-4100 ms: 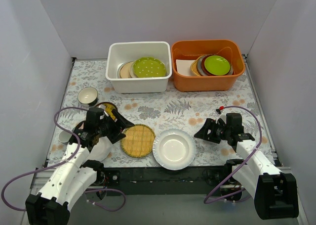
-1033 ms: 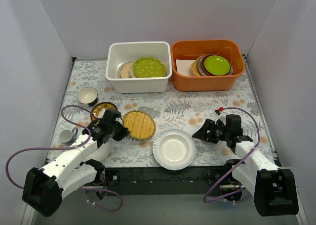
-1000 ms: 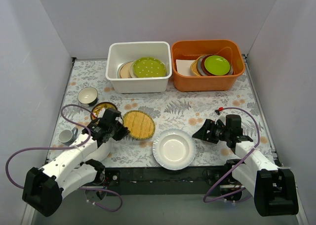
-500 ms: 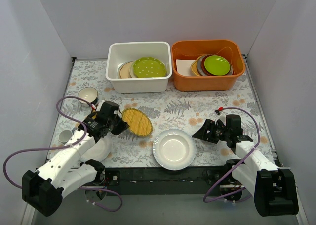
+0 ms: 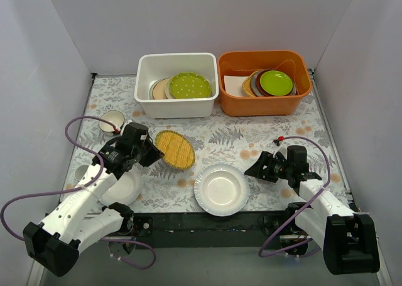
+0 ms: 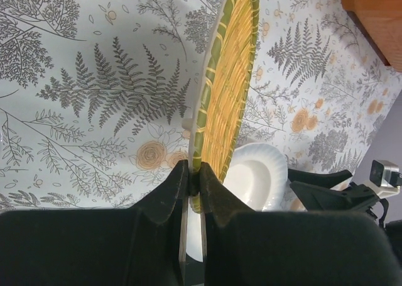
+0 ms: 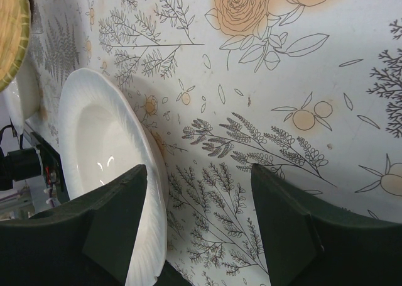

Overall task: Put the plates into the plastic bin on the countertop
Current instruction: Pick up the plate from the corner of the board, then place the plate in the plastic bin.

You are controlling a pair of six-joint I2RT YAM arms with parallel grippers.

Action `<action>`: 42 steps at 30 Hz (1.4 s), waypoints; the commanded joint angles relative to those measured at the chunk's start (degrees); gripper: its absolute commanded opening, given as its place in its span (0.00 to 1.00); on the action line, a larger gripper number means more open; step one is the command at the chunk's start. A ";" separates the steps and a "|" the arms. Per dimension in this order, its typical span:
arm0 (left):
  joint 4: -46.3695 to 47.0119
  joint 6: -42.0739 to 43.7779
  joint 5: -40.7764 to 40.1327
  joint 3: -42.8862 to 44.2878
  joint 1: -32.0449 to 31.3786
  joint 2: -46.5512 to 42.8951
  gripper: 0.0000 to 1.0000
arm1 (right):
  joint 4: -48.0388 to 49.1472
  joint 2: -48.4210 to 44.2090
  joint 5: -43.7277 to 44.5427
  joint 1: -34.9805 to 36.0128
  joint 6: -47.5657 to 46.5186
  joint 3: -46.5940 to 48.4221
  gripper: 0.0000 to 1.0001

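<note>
My left gripper (image 5: 155, 153) is shut on the rim of a woven bamboo plate (image 5: 176, 149), which hangs tilted on edge above the countertop (image 5: 232, 138). In the left wrist view both pads pinch the bamboo plate's (image 6: 226, 91) green rim at my left gripper (image 6: 193, 173). A plain white plate (image 5: 221, 189) lies flat near the front edge. My right gripper (image 5: 252, 169) stands open just right of it, and one finger (image 7: 119, 217) is at the white plate's (image 7: 103, 154) rim. The white plastic bin (image 5: 178, 107) at the back holds a green dotted plate (image 5: 190, 85) and a beige plate (image 5: 160, 88).
An orange tub (image 5: 264, 104) beside the bin holds a stack topped by a lime-green plate (image 5: 276, 82). A small bowl (image 5: 112, 119) sits at the left, near my left arm's purple cable. White walls close in both sides and the back.
My left gripper has lifted the bamboo plate off the cloth, tipped it on edge and carried it slightly back. The right arm and the white plate have not moved.
</note>
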 commanded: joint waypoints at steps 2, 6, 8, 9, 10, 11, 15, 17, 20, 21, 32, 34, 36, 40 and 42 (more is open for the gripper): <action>0.77 2.52 0.55 6.24 0.06 0.66 0.00 | -2.57 0.01 1.90 0.13 -0.91 -1.50 0.76; 1.03 4.01 0.73 9.49 0.06 1.98 0.00 | -3.02 -0.60 1.98 0.13 -1.09 -1.24 0.76; 0.42 5.68 0.90 12.12 0.06 3.73 0.00 | -3.28 -0.95 1.98 0.22 -0.91 -1.06 0.76; 0.16 6.29 0.91 13.18 0.06 4.52 0.00 | -3.37 -1.04 1.90 0.13 -0.82 -0.89 0.76; -0.02 7.08 0.91 13.97 0.06 4.97 0.00 | -3.45 -1.13 1.90 0.13 -0.73 -0.80 0.76; -0.02 7.44 0.82 14.68 0.06 5.41 0.00 | -3.45 -1.13 1.90 0.13 -0.82 -0.71 0.76; 0.15 9.19 0.47 19.85 0.06 8.04 0.00 | -4.15 -1.57 1.72 0.13 -0.82 -0.18 0.77; -0.02 10.08 0.38 21.71 0.06 9.36 0.00 | -4.51 -1.75 1.37 0.13 -1.00 0.34 0.78; -0.02 10.95 0.12 24.79 -0.03 11.47 0.00 | -5.30 -2.18 1.19 0.13 -1.17 1.22 0.81; 0.15 11.13 0.11 26.18 -0.03 12.35 0.00 | -5.47 -2.71 1.19 0.13 -1.17 1.40 0.82; 0.15 15.26 -1.38 39.36 0.06 22.27 0.00 | -8.28 -8.51 3.65 0.22 -0.65 4.65 0.98; 0.24 15.79 -1.38 41.04 0.14 23.60 0.00 | -8.55 -8.60 3.65 0.13 -0.82 5.00 0.98; 0.68 16.23 -0.68 43.85 0.41 25.79 0.00 | -8.73 -8.69 3.48 0.13 -0.65 5.18 0.98; 0.51 17.46 1.16 49.65 2.95 30.19 0.00 | -8.81 -8.69 3.30 0.04 -0.56 5.53 0.98; 0.85 18.34 3.01 53.33 4.53 33.08 0.00 | -9.08 -8.78 3.39 0.04 -0.82 5.71 0.98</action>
